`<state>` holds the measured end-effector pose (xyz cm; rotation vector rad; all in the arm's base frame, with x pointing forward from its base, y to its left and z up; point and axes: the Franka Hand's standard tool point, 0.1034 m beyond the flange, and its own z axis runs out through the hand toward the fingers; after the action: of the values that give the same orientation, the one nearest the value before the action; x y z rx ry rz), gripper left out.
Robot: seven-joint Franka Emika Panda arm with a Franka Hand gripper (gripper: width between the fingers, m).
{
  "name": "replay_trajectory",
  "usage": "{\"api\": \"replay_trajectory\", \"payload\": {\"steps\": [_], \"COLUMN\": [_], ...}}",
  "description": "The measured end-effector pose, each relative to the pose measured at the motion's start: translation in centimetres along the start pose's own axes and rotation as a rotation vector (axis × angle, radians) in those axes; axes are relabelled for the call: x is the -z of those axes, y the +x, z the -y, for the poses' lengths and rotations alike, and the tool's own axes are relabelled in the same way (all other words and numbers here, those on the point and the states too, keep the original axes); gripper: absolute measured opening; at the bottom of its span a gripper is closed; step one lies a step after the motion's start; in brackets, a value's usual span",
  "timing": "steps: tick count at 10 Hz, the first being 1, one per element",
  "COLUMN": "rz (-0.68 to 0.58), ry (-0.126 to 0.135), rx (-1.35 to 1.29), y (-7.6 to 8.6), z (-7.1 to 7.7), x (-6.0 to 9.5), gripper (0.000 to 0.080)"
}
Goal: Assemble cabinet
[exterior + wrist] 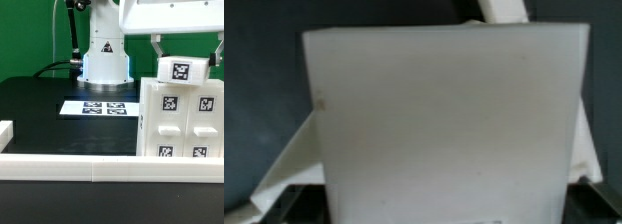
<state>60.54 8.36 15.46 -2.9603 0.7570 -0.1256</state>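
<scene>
The cabinet box (180,120) is a large white box with several black-and-white tags, standing at the exterior view's right. A smaller white tagged panel piece (182,71) sits at the box's top. My gripper (186,55) comes down from above, with a finger on each side of this piece and shut on it. In the wrist view the plain white face of the panel piece (441,110) fills most of the picture. My gripper (441,206) holds it between the dark fingers (288,202). Whether the piece rests on the box or hangs just above it, I cannot tell.
The marker board (100,106) lies flat on the black table in front of the robot base (105,60). A long low white rail (70,166) runs along the table's near edge, with a short white wall (5,131) at the exterior view's left.
</scene>
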Motion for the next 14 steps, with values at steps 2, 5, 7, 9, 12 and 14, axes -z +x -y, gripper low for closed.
{"api": "replay_trajectory", "payload": {"steps": [2, 5, 7, 9, 12, 14], "rz": [0.002, 0.016, 0.025, 0.008, 0.009, 0.008], "ry": [0.002, 0.017, 0.026, 0.054, 0.111, 0.12], "rx": [-0.172, -0.497, -0.692, -0.928, -1.243, -1.26], "y": [-0.1, -0.3, -0.5, -0.5, 0.0, 0.1], "z": [0.1, 0.4, 0.7, 1.0, 1.5, 1.6], "x": [0.0, -0.1, -0.2, -0.2, -0.3, -0.3], "gripper": [0.0563, 0.0564, 0.0564, 0.0564, 0.0564, 0.0564]}}
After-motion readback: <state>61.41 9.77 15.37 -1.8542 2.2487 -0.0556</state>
